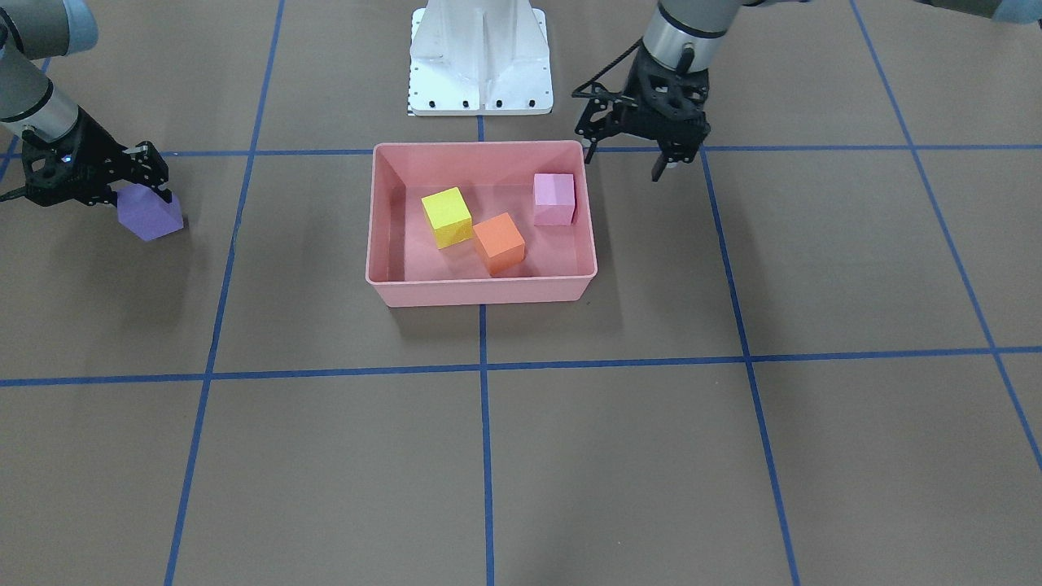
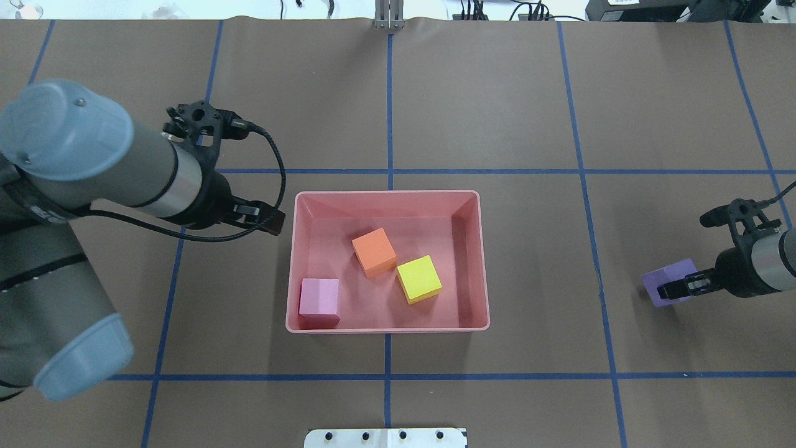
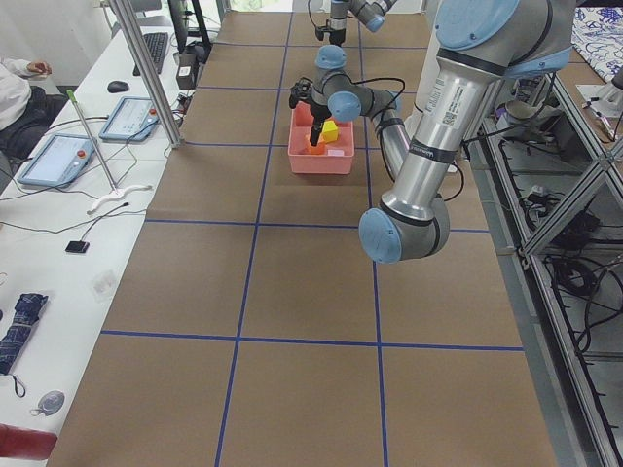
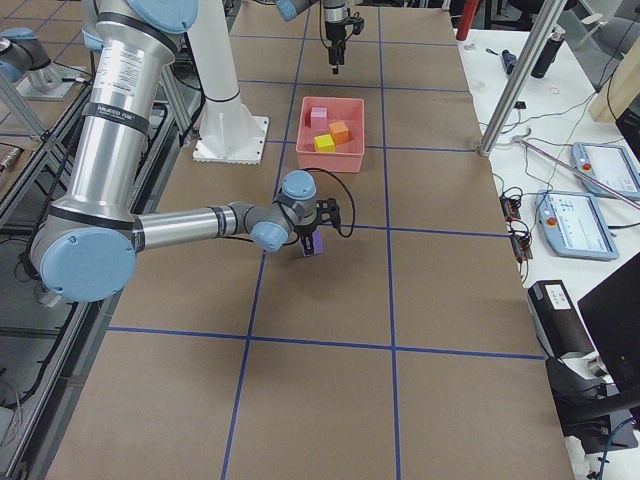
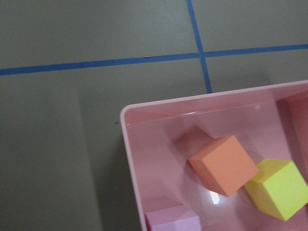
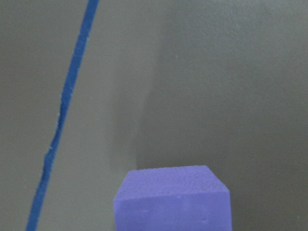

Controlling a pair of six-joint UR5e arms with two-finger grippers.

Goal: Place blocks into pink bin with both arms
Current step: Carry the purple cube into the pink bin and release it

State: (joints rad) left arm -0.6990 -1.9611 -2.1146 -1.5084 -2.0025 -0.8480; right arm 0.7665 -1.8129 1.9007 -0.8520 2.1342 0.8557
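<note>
The pink bin [image 1: 480,281] [image 2: 385,326] stands at the table's middle. In it lie the yellow block [image 1: 447,216] [image 2: 419,279], the orange block [image 1: 499,242] [image 2: 374,252] and the light-pink block [image 1: 553,198] [image 2: 319,300]. My left gripper [image 1: 623,163] [image 2: 270,219] is open and empty, just outside the bin's wall near the light-pink block's side. The left wrist view shows the bin's corner [image 5: 130,144] with the orange block [image 5: 222,165]. My right gripper [image 1: 146,191] [image 2: 678,287] is far from the bin, shut on the purple block [image 1: 151,213] [image 2: 665,280] [image 6: 173,199], which is tilted.
The white pedestal base [image 1: 480,57] [image 2: 385,437] stands on the robot's side of the bin. Blue tape lines [image 1: 484,366] cross the brown table cover. Desks with tablets and cables [image 3: 58,156] lie beyond the table's far edge.
</note>
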